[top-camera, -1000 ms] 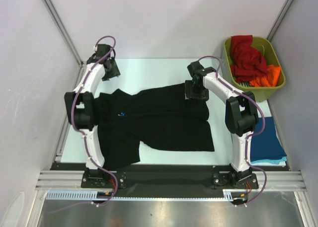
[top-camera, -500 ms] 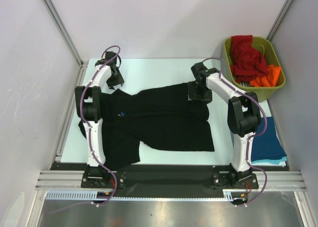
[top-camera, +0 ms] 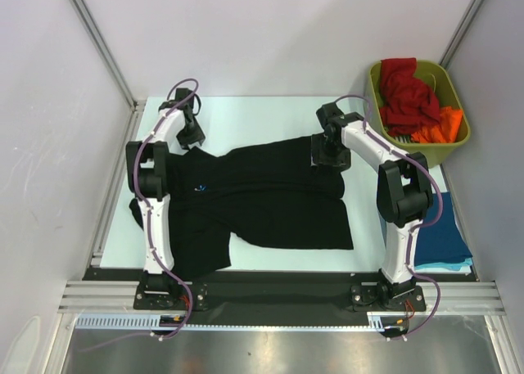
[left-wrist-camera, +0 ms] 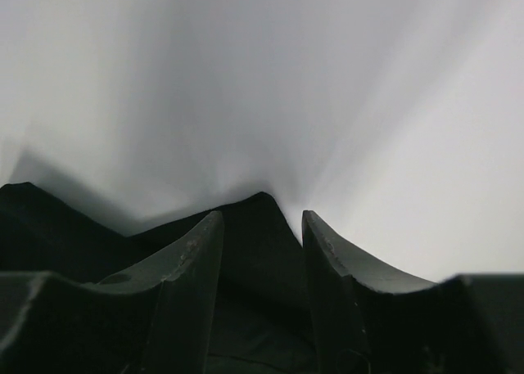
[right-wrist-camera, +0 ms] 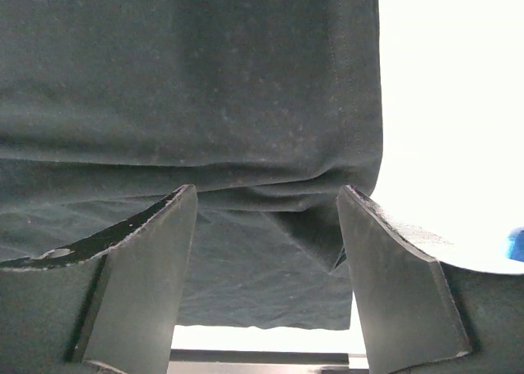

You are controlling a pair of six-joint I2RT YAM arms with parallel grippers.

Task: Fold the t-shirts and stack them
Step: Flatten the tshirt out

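Observation:
A black t-shirt [top-camera: 270, 202] with a small light-blue print [top-camera: 199, 187] lies spread and partly folded on the white table [top-camera: 246, 116]. My left gripper [top-camera: 191, 137] is down at its far left corner. In the left wrist view the left gripper [left-wrist-camera: 262, 218] stands open, with a raised peak of the black t-shirt [left-wrist-camera: 260, 251] between its fingers. My right gripper [top-camera: 330, 155] is at the shirt's far right corner. It [right-wrist-camera: 267, 192] is open wide over a folded edge of the black t-shirt [right-wrist-camera: 205, 79], not gripping it.
An olive-green bin [top-camera: 426, 155] at the far right holds a red shirt [top-camera: 405, 96] and an orange shirt [top-camera: 440, 127]. A folded dark blue shirt [top-camera: 438, 231] lies on a teal one at the near right. White walls and metal posts enclose the table.
My left gripper has moved down, onto the shirt's far left corner, and its jaws have narrowed. My right gripper has shifted only slightly.

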